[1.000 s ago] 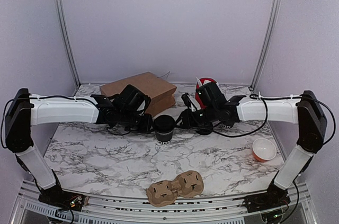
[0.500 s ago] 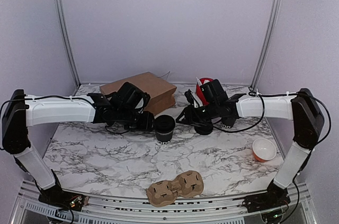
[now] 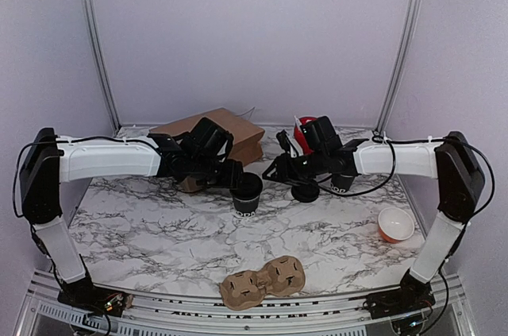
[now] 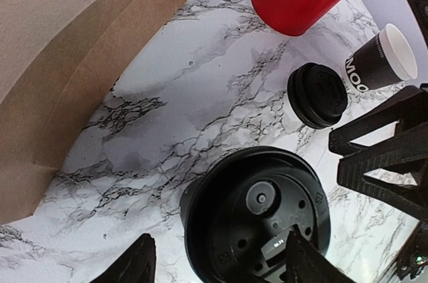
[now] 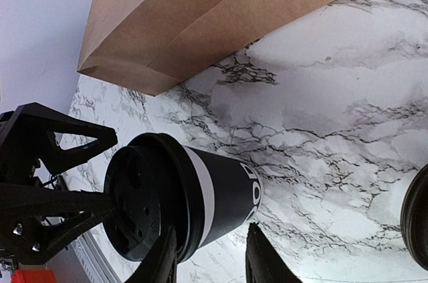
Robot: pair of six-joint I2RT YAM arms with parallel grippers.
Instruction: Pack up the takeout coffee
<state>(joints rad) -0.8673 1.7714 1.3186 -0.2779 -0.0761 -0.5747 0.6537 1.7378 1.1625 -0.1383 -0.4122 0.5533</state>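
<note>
Takeout coffee [image 3: 248,192] stands upright, lidded, beside the spread left end effector [image 3: 235,179].

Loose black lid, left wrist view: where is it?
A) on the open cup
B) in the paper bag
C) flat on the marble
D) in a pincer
C: the loose lid lies flat on the marble table, just beside the open cup.

Brown bag [image 3: 238,129] upper left, red tub [image 3: 302,131], loose lid [image 3: 305,191] centre right hem me; takeout coffee [image 3: 247,195] mid-frame; marble [image 3: 159,233] below open.
</note>
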